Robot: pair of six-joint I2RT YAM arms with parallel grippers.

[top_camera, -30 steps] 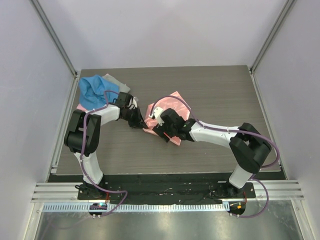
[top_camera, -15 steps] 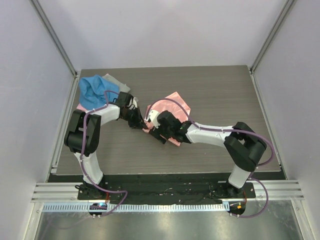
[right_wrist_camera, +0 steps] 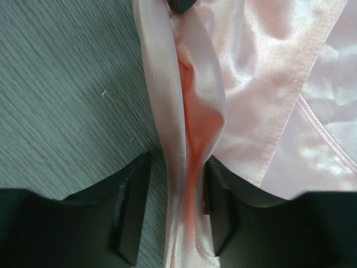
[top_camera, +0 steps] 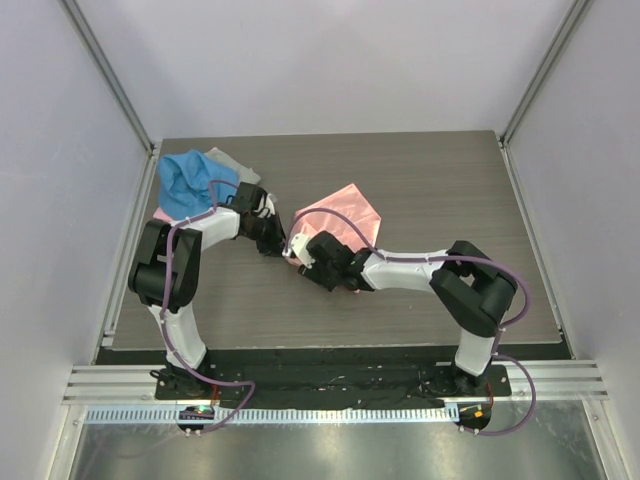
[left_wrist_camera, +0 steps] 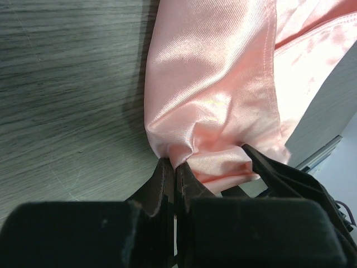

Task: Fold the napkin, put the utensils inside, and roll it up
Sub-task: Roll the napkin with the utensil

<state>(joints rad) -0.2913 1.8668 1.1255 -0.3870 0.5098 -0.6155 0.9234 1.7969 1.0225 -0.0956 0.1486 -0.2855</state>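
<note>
The salmon-pink satin napkin [top_camera: 345, 208] lies near the middle of the dark wood-grain table [top_camera: 430, 165], its far part spread flat in a diamond and its near-left edge gathered into a thick, raised fold. The left gripper [top_camera: 276, 243] holds the left end of that fold, and the left wrist view shows its black fingers [left_wrist_camera: 162, 187] closed tight on a bunched tip of cloth. Just beside it, the right gripper [top_camera: 298, 255] straddles the same fold. Its fingers [right_wrist_camera: 131, 206] are set narrow, with the upright ridge of satin between them, not yet gripped. Both arms reach inward and meet at the napkin's left side. A crumpled blue cloth [top_camera: 185, 180] and a grey cloth [top_camera: 232, 163] sit together at the far-left corner, well apart from the napkin.
</note>
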